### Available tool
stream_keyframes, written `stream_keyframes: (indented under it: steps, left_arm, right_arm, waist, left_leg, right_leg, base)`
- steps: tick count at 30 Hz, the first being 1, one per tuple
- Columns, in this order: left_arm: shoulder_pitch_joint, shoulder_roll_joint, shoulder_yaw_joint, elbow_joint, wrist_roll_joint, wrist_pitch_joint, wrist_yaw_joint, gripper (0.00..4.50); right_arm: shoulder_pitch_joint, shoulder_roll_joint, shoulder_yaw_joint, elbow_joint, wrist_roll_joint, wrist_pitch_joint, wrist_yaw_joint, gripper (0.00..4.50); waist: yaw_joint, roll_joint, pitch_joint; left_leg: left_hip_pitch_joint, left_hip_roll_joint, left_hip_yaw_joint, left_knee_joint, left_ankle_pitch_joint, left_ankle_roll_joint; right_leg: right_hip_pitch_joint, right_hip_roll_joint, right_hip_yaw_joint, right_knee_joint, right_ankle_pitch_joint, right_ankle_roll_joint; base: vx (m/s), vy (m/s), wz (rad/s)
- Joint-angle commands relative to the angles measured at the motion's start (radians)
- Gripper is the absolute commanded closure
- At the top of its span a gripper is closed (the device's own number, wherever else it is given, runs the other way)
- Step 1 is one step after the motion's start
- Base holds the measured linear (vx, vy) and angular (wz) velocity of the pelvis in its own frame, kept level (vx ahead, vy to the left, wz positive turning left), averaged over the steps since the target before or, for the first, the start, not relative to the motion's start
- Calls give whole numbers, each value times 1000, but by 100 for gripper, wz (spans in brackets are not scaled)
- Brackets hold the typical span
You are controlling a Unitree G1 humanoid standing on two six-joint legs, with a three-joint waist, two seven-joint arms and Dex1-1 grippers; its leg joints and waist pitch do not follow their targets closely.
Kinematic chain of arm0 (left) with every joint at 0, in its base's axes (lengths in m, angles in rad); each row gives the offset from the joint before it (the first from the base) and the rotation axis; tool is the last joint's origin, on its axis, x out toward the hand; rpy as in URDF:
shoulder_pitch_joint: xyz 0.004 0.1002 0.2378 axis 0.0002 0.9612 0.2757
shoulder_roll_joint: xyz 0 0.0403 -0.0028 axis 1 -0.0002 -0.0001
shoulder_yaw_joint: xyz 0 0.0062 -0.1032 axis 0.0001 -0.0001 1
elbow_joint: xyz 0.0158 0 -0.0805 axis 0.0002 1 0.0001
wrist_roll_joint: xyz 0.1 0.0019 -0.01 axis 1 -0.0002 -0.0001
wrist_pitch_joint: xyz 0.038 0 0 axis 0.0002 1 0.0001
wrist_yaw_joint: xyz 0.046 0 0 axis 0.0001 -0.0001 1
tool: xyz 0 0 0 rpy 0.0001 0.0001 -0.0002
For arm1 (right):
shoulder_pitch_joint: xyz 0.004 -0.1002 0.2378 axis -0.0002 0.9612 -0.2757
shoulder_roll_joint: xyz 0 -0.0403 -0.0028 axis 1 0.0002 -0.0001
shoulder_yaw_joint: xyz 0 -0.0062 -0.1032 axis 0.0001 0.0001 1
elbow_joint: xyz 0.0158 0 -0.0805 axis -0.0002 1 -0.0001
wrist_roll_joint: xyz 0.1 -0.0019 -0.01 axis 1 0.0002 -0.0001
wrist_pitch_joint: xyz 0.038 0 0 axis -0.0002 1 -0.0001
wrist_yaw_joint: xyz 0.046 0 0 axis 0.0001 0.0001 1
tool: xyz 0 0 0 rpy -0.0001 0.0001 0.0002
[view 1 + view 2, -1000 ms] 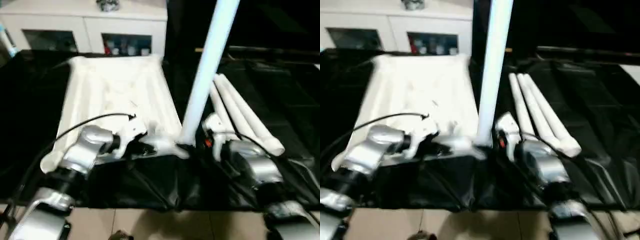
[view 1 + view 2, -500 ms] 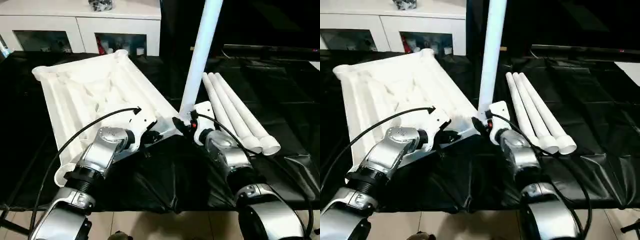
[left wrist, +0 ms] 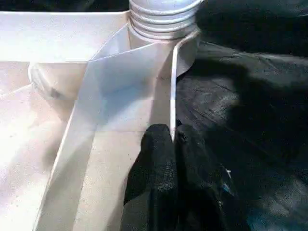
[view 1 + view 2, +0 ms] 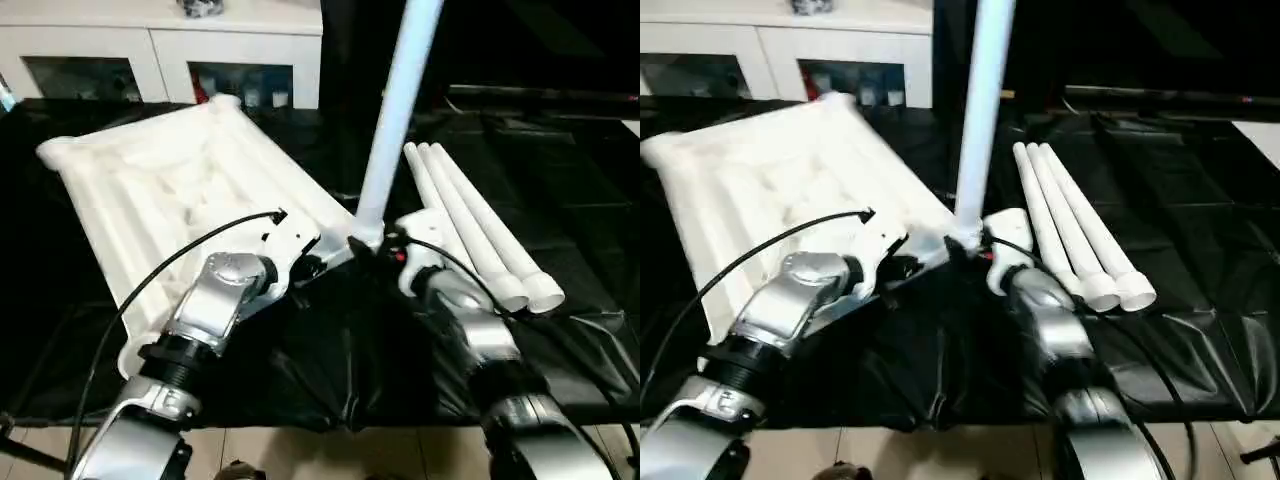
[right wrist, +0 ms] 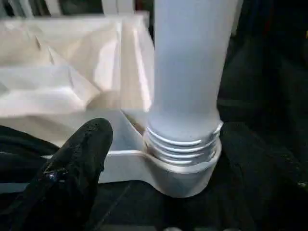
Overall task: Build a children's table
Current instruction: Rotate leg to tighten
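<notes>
The table top (image 4: 190, 200) lies upside down on the black cloth (image 4: 340, 360), its ribbed underside facing up, and it serves here as the landmark for all the rest. At its near right corner one white leg (image 4: 395, 110) stands upright in the round corner socket (image 5: 185, 175) — in the right wrist view the threaded end of the leg sits in the socket with several thread rings above its rim. The left gripper (image 3: 173, 139) is at the rim of the table top just beside this corner, and its two black fingers (image 3: 156, 159) are pressed together on the thin edge wall of the top, pinching it. The right gripper (image 4: 385, 248) is close to the foot of the standing leg, on the side away from the table top; one black finger (image 5: 77, 159) is seen apart from the leg, not touching it, so the jaws stand spread. To the right of the table top, three more legs (image 4: 470, 225) lie side by side on the cloth. Behind the table top stands a white cabinet (image 4: 170, 45) with glass doors.
</notes>
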Motion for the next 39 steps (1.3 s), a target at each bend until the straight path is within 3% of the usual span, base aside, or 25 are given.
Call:
stream_keyframes:
  steps: [1,3,4,7,8,9,14,16,17,18,19,21,23,26,28,29,30,32,33,38,39]
  left_arm:
    - [13,-2,22,-30,5,17,24,450]
    - [15,-4,20,-34,4,18,22,450]
    - [17,-8,17,-40,0,24,19,450]
    - [15,-25,-4,-50,2,21,36,450]
    - [13,-28,-4,-50,1,23,43,422]
    - [10,-29,-1,-50,-7,16,41,422]
    - [-8,-22,38,-73,-31,20,60,381]
    - [-25,0,75,-76,-33,24,86,381]
    - [-35,29,96,-71,-22,25,110,381]
    - [-37,39,102,-73,-18,29,117,381]
    - [-37,42,104,-74,-17,30,119,381]
    - [-37,91,133,-101,-13,43,124,381]
    - [-34,117,151,-117,-14,48,127,381]
    - [-19,177,193,-160,-15,71,131,381]
    - [-13,190,200,-175,-20,83,124,381]
    - [1,214,205,-188,-18,107,130,381]
    - [3,217,205,-189,-16,109,132,381]
    - [22,246,206,-195,12,118,157,381]
    - [30,258,208,-197,24,121,170,381]
    - [73,324,226,-201,103,152,274,381]
    - [77,332,227,-199,112,154,288,381]
  right_arm:
    - [26,-17,-6,-79,19,33,8,49]
    - [36,-18,-4,-93,21,38,10,49]
    - [48,-19,0,-113,22,51,13,49]
    - [100,-19,44,-170,-1,81,26,49]
    - [107,-16,48,-179,-7,90,17,47]
    - [113,-13,53,-185,-14,101,6,47]
    - [148,-15,75,-251,-29,184,-26,47]
    - [154,-19,91,-268,-44,216,-31,47]
    - [150,-25,102,-255,-64,221,-41,47]
    - [149,-26,104,-253,-64,223,-37,47]
    - [149,-26,105,-253,-63,223,-35,47]
    - [155,-22,120,-261,-58,236,-23,47]
    - [161,-20,130,-268,-61,248,-21,47]
    - [167,-14,145,-274,-66,270,-21,47]
    - [163,-13,147,-268,-66,272,-19,47]
    - [149,-19,152,-246,-73,267,-19,47]
    - [148,-19,152,-243,-74,267,-18,47]
    - [134,-20,153,-222,-81,260,-20,47]
    - [130,-17,153,-217,-79,260,-23,47]
    - [119,-4,166,-213,-79,266,-35,47]
    - [117,-3,166,-210,-79,265,-35,47]
  waist:
    - [8,0,-75]
    - [7,-4,-73]
    - [8,7,-73]
    - [6,8,-71]
    - [6,7,-71]
    - [6,10,-71]
    - [8,0,-69]
    - [8,3,-69]
    - [8,18,-69]
    - [5,12,-70]
    - [6,15,-70]
    - [7,10,-69]
    - [6,13,-67]
    - [10,6,-68]
    - [8,8,-67]
    - [12,19,-68]
    - [11,13,-66]
    - [11,12,-66]
    - [14,4,-66]
    - [12,10,-67]
    - [12,16,-67]
  left_leg:
    - [14,31,-9,-62,-186,56]
    - [13,30,-8,-61,-186,58]
    - [15,30,-9,-62,-192,54]
    - [15,32,-10,-66,-229,42]
    - [16,33,-11,-67,-245,34]
    - [18,33,-12,-68,-257,26]
    - [17,32,-12,-70,-260,17]
    - [16,32,-12,-69,-247,19]
    - [15,32,-15,-71,-254,11]
    - [17,31,-15,-70,-264,4]
    - [16,31,-16,-71,-271,1]
    - [18,30,-15,-70,-275,2]
    - [19,31,-15,-71,-275,0]
    - [21,34,-16,-72,-264,-4]
    - [21,33,-15,-73,-265,-6]
    - [24,34,-16,-73,-271,-13]
    - [21,33,-16,-74,-278,-16]
    - [22,31,-15,-74,-288,-21]
    - [23,32,-15,-74,-285,-19]
    - [21,32,-18,-74,-280,-24]
    - [21,32,-19,-75,-282,-25]
  right_leg:
    - [54,-49,39,-66,-110,-204]
    - [55,-48,39,-68,-117,-209]
    - [53,-49,38,-68,-126,-211]
    - [53,-46,38,-74,-145,-207]
    - [51,-46,38,-75,-159,-206]
    - [50,-47,39,-77,-173,-205]
    - [51,-46,39,-77,-191,-188]
    - [51,-47,40,-75,-181,-185]
    - [50,-47,39,-75,-180,-183]
    - [51,-46,38,-76,-176,-184]
    - [52,-46,38,-74,-173,-186]
    - [51,-48,38,-75,-191,-181]
    - [48,-47,39,-76,-202,-181]
    - [47,-48,39,-69,-185,-185]
    - [46,-46,39,-70,-186,-186]
    - [44,-48,40,-68,-185,-187]
    - [45,-47,40,-69,-184,-185]
    - [44,-46,40,-70,-202,-180]
    - [44,-48,41,-71,-214,-174]
    - [43,-47,40,-68,-202,-163]
    - [43,-46,40,-67,-199,-162]
  base:
    - [0,0,0]
    - [0,0,0]
    - [0,0,0]
    - [0,0,0]
    - [0,0,0]
    - [0,0,0]
    - [0,0,0]
    - [0,0,0]
    - [0,0,0]
    - [0,0,0]
    - [0,0,0]
    - [0,0,0]
    - [0,0,0]
    - [0,0,0]
    - [0,0,0]
    - [0,0,0]
    - [0,0,0]
    - [0,0,0]
    - [0,0,0]
    - [0,0,0]
    - [0,0,0]
